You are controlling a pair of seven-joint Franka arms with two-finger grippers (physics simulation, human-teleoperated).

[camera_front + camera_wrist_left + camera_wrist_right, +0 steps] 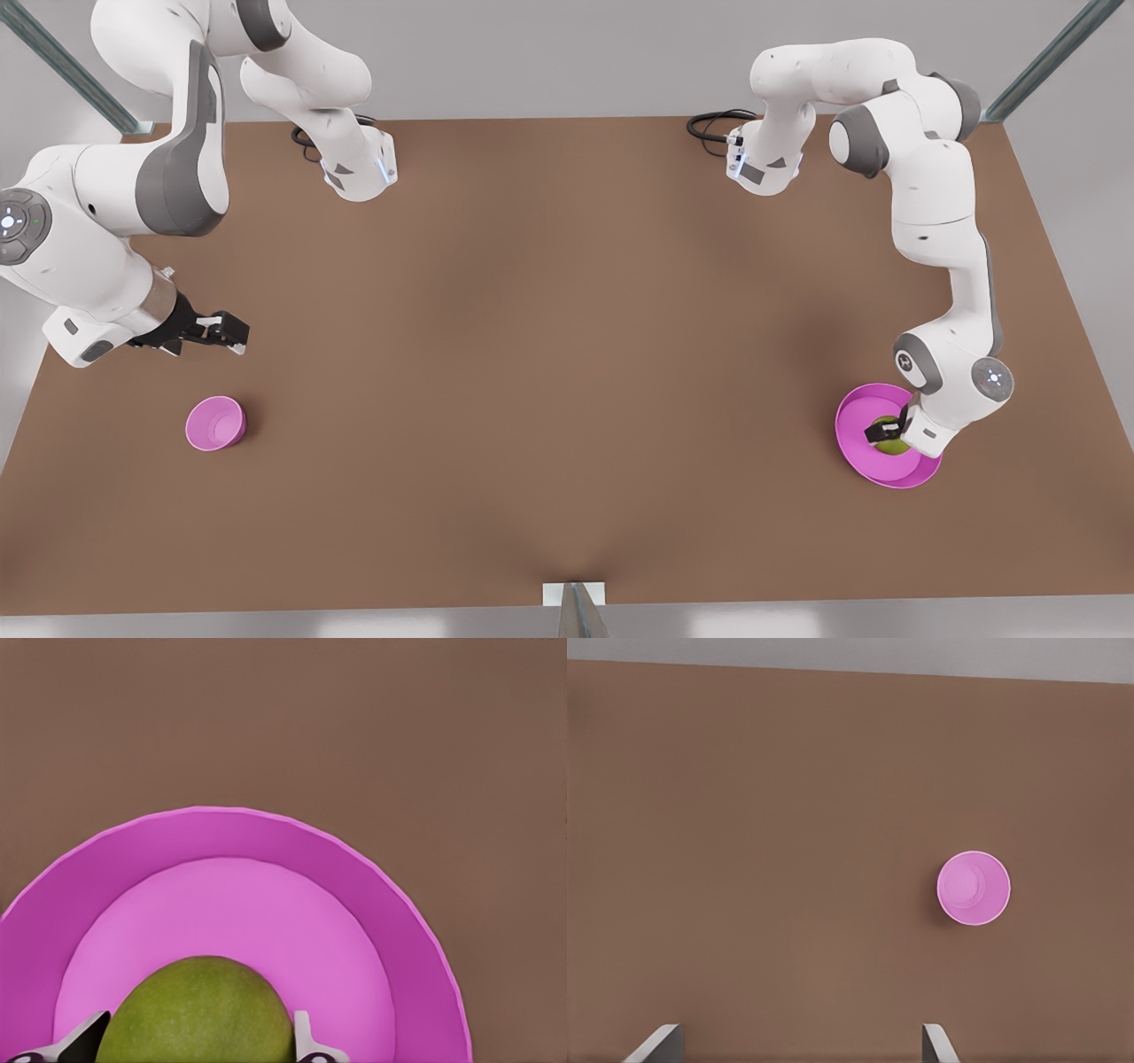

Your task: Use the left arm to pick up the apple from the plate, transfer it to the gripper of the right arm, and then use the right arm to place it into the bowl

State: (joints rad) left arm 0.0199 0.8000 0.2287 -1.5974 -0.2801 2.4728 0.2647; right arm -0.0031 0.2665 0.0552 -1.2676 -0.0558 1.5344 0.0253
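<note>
The yellow-green apple point(893, 446) lies in the middle of the wide pink plate point(850, 416) at the front view's right. My left gripper point(886, 436) is down over it. In the left wrist view its fingers point(87, 1038) press against both sides of the apple point(195, 1010), which still sits on the plate point(266, 833). The small pink bowl point(214, 423) stands at the front view's left. My right gripper point(232, 335) waits open above and behind it. From the right wrist, the bowl point(974, 888) lies ahead of the spread fingers point(660, 1041).
The brown table point(567, 354) stretches bare between the bowl and the plate. Both arm bases stand at its far edge, each with a black cable point(713, 124). The plate sits near the table's right edge in the front view.
</note>
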